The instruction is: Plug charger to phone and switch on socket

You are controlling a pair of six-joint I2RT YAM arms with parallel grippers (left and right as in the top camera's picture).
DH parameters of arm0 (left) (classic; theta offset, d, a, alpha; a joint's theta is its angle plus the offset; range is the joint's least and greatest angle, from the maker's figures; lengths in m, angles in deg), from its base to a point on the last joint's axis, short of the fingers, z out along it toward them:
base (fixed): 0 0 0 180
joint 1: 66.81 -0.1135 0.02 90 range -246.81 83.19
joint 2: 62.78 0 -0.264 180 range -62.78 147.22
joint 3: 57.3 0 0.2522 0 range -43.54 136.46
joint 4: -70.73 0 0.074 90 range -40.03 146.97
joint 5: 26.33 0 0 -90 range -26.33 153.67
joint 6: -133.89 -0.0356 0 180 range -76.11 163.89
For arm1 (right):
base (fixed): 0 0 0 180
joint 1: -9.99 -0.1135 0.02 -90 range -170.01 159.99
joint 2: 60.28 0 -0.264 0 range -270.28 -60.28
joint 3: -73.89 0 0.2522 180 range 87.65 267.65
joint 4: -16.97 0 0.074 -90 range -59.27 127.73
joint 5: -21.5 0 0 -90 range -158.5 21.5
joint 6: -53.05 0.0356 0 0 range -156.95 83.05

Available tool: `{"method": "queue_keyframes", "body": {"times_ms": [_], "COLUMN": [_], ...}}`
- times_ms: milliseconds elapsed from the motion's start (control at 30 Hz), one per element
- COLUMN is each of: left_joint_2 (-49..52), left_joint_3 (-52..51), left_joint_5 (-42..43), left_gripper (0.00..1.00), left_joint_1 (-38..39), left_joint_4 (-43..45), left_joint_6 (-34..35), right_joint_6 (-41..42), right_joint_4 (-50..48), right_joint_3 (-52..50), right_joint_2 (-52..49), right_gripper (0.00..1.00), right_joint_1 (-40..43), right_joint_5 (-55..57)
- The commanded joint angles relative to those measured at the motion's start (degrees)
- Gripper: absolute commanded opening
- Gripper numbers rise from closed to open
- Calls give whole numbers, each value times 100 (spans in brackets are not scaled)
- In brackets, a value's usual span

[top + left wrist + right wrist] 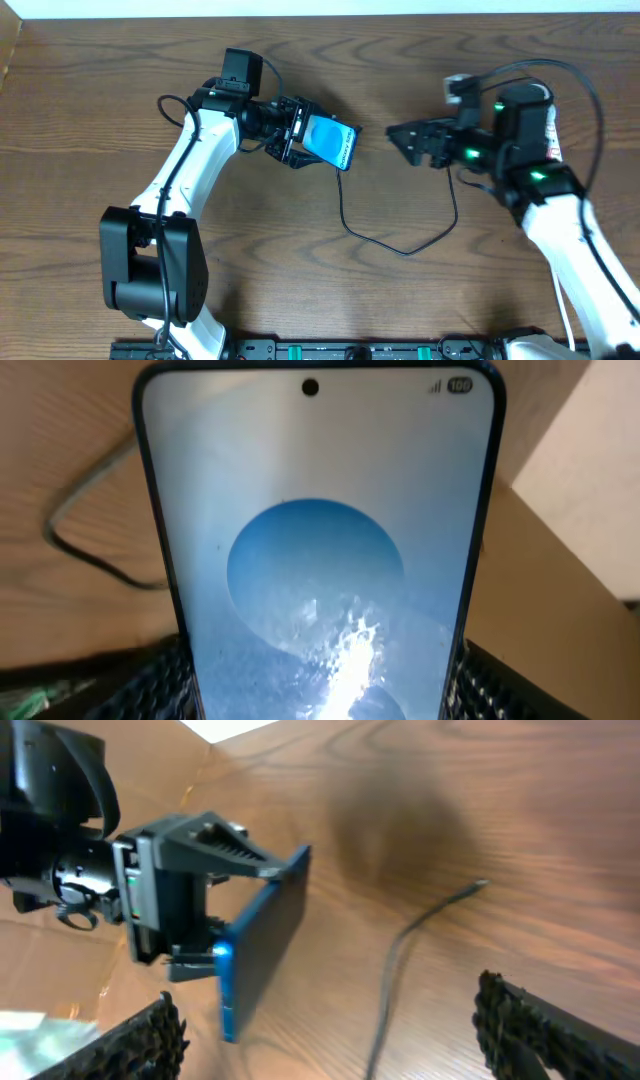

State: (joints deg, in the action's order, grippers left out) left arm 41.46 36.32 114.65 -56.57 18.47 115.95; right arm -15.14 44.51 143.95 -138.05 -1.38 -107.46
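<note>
Over the table (100, 60), phone (332, 141), base hidden, in clenched left jaws; right jaws released

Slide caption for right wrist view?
Left gripper holds the phone tilted; the charger lies loose on the table, its plug unconnected.

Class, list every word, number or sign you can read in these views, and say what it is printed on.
"100": battery badge, top right corner of the slim blue-screen smartphone, left wrist view.
White lettering on that screen, overhead view: too small to read.
No other legible text.
</note>
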Motion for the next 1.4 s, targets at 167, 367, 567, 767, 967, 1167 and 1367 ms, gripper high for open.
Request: {"method": "queue_keyframes", "body": {"times_ms": [167,367,567,767,967,1167,1367], "left_joint_2": [-33,-31,-31,-31,-31,-31,-31], "left_joint_3": [107,105,105,105,105,105,105], "left_joint_5": [-1167,-1167,-1165,-1161,-1158,-1156,-1156], "left_gripper": [67,67,67,67,67,67,68], "left_joint_1": [-31,-31,-31,-31,-31,-31,-31], "left_joint_4": [24,24,24,22,22,22,22], "left_joint_6": [4,7,4,4,4,4,4], "right_joint_6": [754,890,1233,1248,1298,1462,1663], "right_joint_4": [-1174,-2116,-2452,-2981,-3069,-3069,-3093], "right_joint_3": [81,81,81,81,81,81,81], "right_joint_2": [-1152,-1722,-2142,-2376,-2389,-2389,-2389], "right_gripper": [90,87,72,52,32,21,7], "right_joint_1": [-863,-1316,-1659,-1871,-2024,-2035,-2017], "right_joint_5": [-90,9,664,811,1108,1165,1165]}}
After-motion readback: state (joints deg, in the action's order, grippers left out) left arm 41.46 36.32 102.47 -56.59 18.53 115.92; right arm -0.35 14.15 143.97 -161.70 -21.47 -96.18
